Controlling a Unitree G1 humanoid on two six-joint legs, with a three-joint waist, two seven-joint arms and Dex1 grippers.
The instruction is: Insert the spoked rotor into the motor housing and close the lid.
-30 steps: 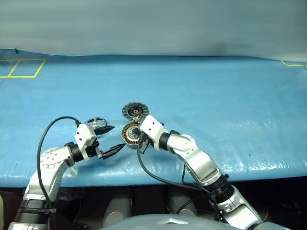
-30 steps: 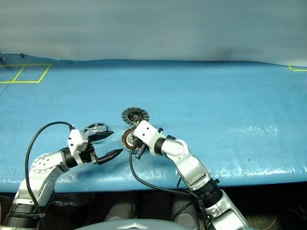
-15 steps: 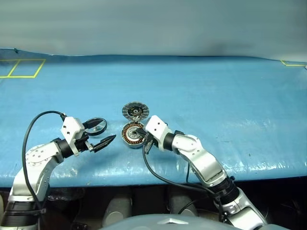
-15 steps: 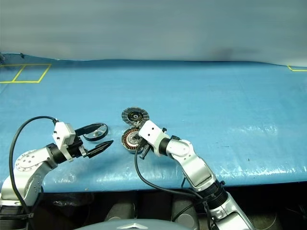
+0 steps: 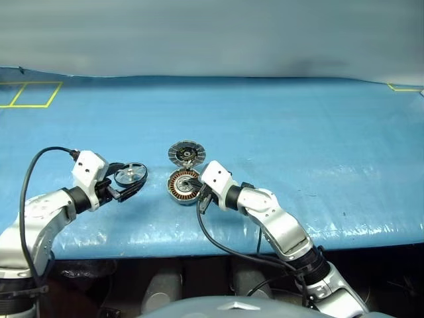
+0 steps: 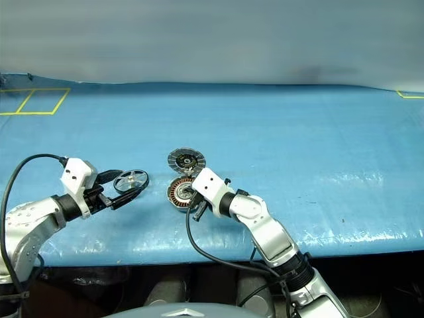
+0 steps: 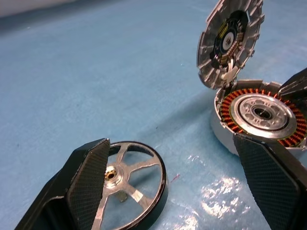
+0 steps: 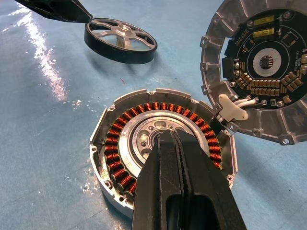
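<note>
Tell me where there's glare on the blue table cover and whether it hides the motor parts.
Left wrist view: white glare patch on the table cover between spoked rotor and motor housing; both stay readable. Right wrist view: a bright streak beside the rotor, windings clear.

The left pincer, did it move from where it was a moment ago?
Yes. The left pincer slid away from the motor housing toward the robot's left and now stands open around the spoked rotor. The housing stayed where it was.
</note>
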